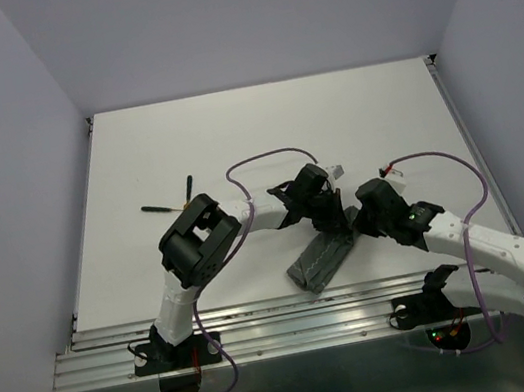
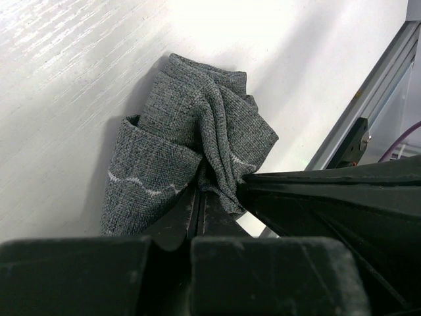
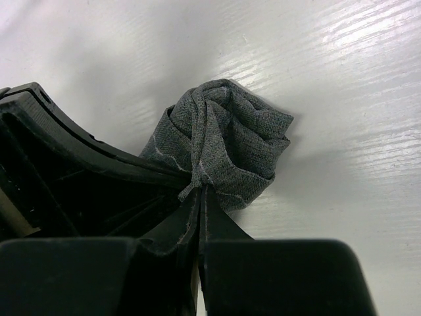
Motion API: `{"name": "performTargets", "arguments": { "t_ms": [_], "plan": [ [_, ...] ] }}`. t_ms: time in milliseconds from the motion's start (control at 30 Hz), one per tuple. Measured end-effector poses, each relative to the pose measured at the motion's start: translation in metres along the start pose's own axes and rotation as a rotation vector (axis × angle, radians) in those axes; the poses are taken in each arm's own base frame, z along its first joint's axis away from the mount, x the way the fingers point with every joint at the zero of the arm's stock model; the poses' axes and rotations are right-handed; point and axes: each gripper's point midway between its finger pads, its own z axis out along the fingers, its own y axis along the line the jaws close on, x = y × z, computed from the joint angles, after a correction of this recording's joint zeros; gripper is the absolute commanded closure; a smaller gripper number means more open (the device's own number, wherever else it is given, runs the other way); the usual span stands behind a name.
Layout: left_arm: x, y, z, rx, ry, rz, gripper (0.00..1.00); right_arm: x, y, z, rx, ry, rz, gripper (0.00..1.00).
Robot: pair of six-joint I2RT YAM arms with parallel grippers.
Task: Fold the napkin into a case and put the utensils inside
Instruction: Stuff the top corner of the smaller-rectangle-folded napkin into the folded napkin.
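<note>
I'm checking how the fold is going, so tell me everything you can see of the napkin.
The napkin is dark grey-green woven cloth with a thin light stitched line near its hem. It lies on the white table between the two arms as a narrow folded strip. Its far end is bunched into creased folds, where the left tool and the right tool, both shut, pinch it close together.
</note>
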Motion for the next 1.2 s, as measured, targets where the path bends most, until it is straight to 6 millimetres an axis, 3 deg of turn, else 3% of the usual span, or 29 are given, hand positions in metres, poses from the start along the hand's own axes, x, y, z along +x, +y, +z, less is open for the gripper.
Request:
{"name": "performTargets", "arguments": {
  "t_ms": [67,267,400,533,667,833,900,1000,1033,1100,1200],
  "plan": [
    [-0.001,-0.001,-0.001,-0.004,-0.006,0.011,0.98,0.001,-0.001,0.001,-0.001,-0.001,0.0,0.99],
    [-0.005,-0.005,-0.011,-0.03,-0.031,0.063,0.74,0.003,-0.004,0.002,-0.006,-0.004,0.003,0.99],
    [-0.011,-0.014,-0.023,-0.032,-0.057,0.098,0.67,0.003,-0.004,0.0,-0.014,-0.009,0.006,0.99],
    [-0.016,-0.021,-0.033,-0.031,-0.076,0.133,0.52,0.004,-0.006,0.0,-0.015,-0.01,0.006,0.99],
    [-0.015,-0.021,-0.036,-0.038,-0.073,0.147,0.44,0.003,-0.005,-0.001,-0.019,-0.013,0.008,0.99],
    [-0.013,-0.018,-0.037,-0.047,-0.064,0.159,0.26,0.003,-0.005,-0.001,-0.02,-0.013,0.008,0.99],
    [-0.013,-0.018,-0.037,-0.051,-0.063,0.161,0.26,0.003,-0.005,-0.001,-0.02,-0.013,0.008,0.99],
    [-0.014,-0.018,-0.039,-0.055,-0.074,0.162,0.4,0.003,-0.005,-0.001,-0.02,-0.013,0.008,0.99],
    [-0.014,-0.018,-0.041,-0.058,-0.08,0.159,0.58,0.003,-0.005,-0.001,-0.02,-0.013,0.008,0.99],
    [-0.015,-0.018,-0.047,-0.066,-0.101,0.157,0.81,0.003,-0.005,-0.001,-0.02,-0.014,0.008,0.99],
    [-0.021,-0.024,-0.056,-0.064,-0.138,0.161,0.92,0.003,-0.005,-0.001,-0.021,-0.014,0.009,0.99]
  ]
}}
